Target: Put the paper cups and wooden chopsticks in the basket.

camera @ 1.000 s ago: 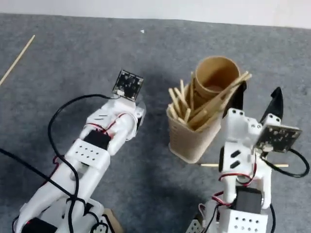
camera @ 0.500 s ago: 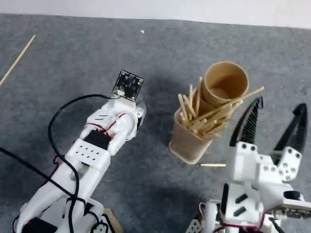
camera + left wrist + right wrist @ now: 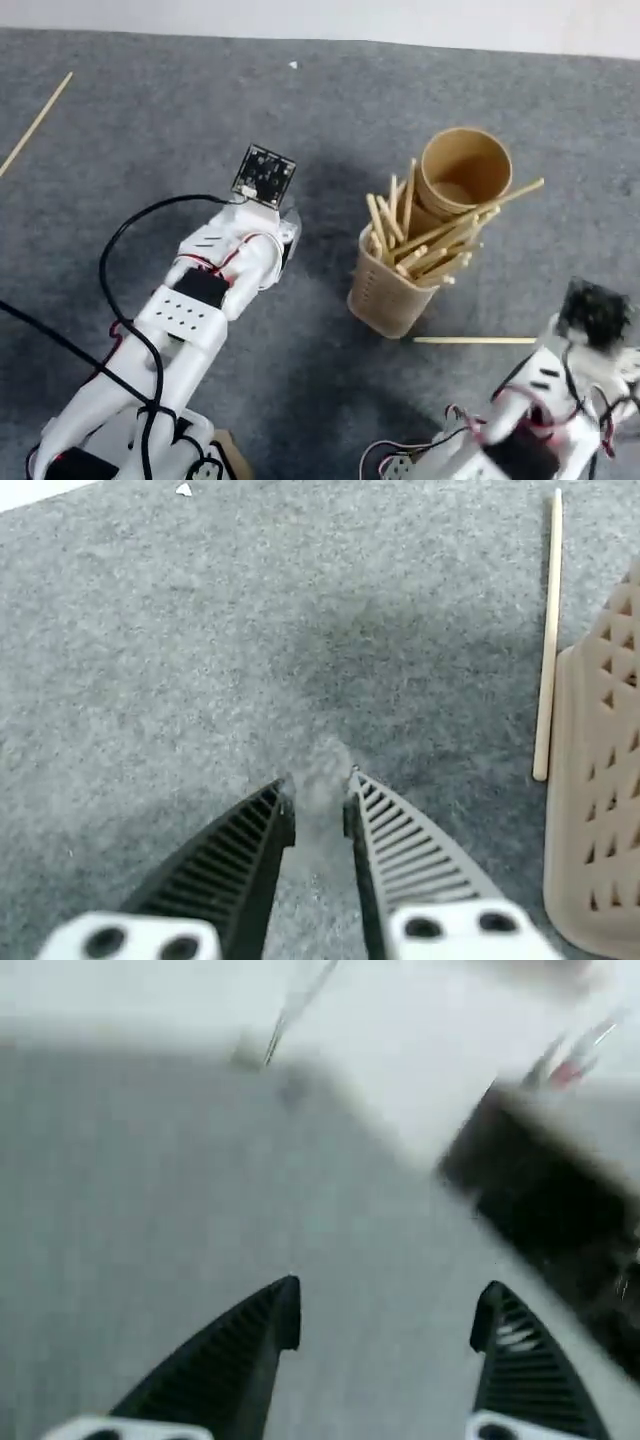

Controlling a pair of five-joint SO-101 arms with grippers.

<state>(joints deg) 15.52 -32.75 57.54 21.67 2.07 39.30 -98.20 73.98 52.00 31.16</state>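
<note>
Right arm (image 3: 540, 400) withdrew from basket (image 3: 385, 295); right fingers (image 3: 250, 1355) spread wide, empty.

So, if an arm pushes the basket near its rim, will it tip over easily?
Probably: the basket is tall and narrow, and the cup and chopsticks stick out above its rim, so weight likely sits high. Its wall looks thin with holes, so it seems light; pushed low, it may just slide.
</note>
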